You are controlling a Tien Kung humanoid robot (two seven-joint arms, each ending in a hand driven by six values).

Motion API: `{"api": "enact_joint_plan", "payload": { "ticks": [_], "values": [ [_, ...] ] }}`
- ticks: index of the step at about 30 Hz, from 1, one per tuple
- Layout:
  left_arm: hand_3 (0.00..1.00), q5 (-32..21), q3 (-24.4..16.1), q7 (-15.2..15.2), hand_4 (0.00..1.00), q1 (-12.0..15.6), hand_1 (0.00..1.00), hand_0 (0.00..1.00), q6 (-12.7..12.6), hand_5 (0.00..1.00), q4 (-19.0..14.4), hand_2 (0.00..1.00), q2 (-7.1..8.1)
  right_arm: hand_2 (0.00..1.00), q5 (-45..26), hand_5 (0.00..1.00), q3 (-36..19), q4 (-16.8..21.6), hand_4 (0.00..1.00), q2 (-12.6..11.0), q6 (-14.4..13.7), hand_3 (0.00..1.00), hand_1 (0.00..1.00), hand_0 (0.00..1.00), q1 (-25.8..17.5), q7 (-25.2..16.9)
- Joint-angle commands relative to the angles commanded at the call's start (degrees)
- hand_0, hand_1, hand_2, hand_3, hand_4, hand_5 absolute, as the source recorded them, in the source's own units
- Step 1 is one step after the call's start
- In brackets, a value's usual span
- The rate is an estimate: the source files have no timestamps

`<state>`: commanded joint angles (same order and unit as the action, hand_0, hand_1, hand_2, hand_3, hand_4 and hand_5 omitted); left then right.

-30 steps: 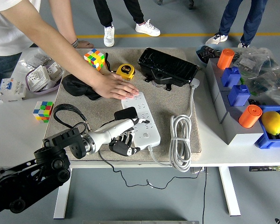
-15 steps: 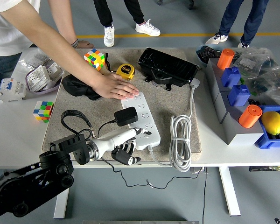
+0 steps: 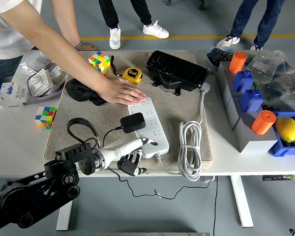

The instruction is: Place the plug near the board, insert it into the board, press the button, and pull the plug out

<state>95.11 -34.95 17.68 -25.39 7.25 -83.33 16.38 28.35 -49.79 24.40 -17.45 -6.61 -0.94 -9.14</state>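
The black plug (image 3: 133,122) sits in the white power board (image 3: 147,125), near the middle of it. A thin black cord runs from the plug to the left and loops on the tan mat (image 3: 78,115). The mat lies on the white desk (image 3: 14,142).

A person's hand (image 3: 119,91) lies flat on the far end of the board and holds it down.

The left robot hand (image 3: 130,153) is at the near end of the board, close to the desk's front edge. One white finger points out and its tip touches the near end of the board, or is just over it. The other fingers curl down under the hand. It holds nothing. I cannot see a button from here. Only a fingertip of the right robot hand is in the picture, at the bottom right corner.

The plug looks small, hard and light. Its sides look smooth, so fingers could slip off. I think the best place to hold it is on its two side faces, thumb on one side and fingers on the other. Then pull straight up. Do not pull on the cord, because it is soft and bends.

The board is long, stiff and light. It could lift up with the plug, so the person's hand on it helps.
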Motion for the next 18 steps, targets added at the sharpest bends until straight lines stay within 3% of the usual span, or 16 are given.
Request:
{"api": "enact_joint_plan", "payload": {
  "ticks": [18],
  "values": [
    [0.88,-0.1,-0.1,-0.6,0.708,-0.2,0.11,0.057,-0.7,0.002,1.1,0.234,-0.29,0.549,0.0,0.283,0.0,0.0,0.791,0.0,0.0,0.549,0.599,0.6,0.0,0.0]
  ]
}}
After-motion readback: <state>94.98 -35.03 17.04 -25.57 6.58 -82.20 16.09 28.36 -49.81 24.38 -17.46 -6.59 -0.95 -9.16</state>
